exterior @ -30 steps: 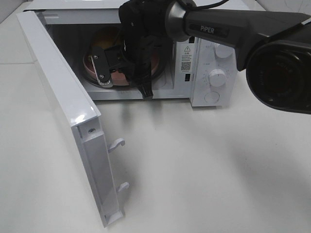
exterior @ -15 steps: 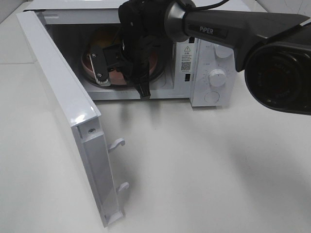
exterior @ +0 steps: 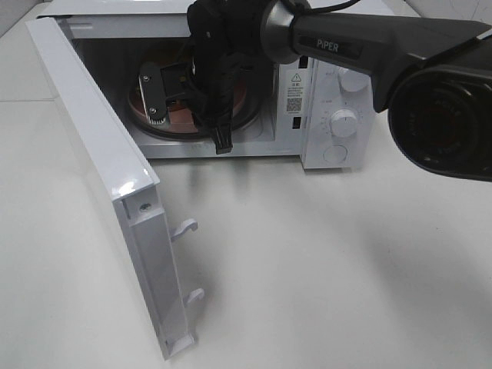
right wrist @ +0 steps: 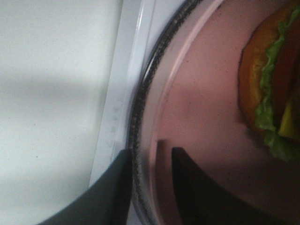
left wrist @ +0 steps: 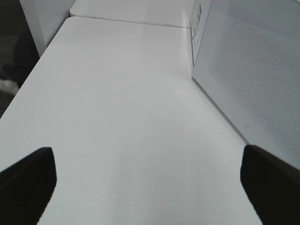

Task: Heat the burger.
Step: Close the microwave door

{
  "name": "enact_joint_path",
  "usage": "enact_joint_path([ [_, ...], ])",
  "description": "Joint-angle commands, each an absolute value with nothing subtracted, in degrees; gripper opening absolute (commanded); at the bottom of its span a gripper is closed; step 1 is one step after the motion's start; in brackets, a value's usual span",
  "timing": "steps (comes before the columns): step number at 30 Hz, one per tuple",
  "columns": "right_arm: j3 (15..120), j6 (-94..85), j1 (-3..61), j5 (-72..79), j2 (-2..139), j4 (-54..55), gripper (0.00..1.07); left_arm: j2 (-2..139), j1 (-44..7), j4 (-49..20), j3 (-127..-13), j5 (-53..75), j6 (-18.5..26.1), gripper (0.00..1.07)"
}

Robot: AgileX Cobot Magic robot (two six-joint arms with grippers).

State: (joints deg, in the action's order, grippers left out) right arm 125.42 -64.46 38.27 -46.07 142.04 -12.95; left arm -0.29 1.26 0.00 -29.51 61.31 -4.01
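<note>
The burger, a tan bun with green lettuce and yellow filling, lies on a pinkish-brown round dish. The dish sits on the glass turntable inside the open microwave. My right gripper reaches into the oven, with its jaws on either side of the dish's rim and still open. In the high view the right gripper covers the burger, and only part of the dish shows. My left gripper is open and empty over bare table beside the microwave's side wall.
The microwave door stands wide open to the left, with latch hooks on its edge. The control panel with its knobs is on the right. The right arm crosses over the top of the oven. White table lies in front.
My right gripper has moved a little farther back into the oven cavity, with its jaw spacing unchanged. The door has not moved.
</note>
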Motion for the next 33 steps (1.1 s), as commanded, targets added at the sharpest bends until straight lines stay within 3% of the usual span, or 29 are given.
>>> enact_joint_path([
  [1, 126.11, -63.54, 38.1, -46.12, 141.18, -12.43, 0.46, -1.26, 1.15, 0.0, -29.56, 61.36, -3.9, 1.02],
  [3, 126.11, -63.2, 38.1, -46.12, 141.18, -11.29, 0.55, -1.26, 1.15, 0.0, -29.56, 61.36, -3.9, 1.02],
  [9, 126.11, -62.85, 38.1, -46.12, 141.18, -11.29, 0.65, -1.26, 1.15, 0.0, -29.56, 61.36, -3.9, 1.02],
  [33, 126.11, -61.48, 38.1, -47.67, 140.09, -9.0, 0.68, -1.26, 1.15, 0.0, -29.56, 61.36, -3.9, 1.02],
])
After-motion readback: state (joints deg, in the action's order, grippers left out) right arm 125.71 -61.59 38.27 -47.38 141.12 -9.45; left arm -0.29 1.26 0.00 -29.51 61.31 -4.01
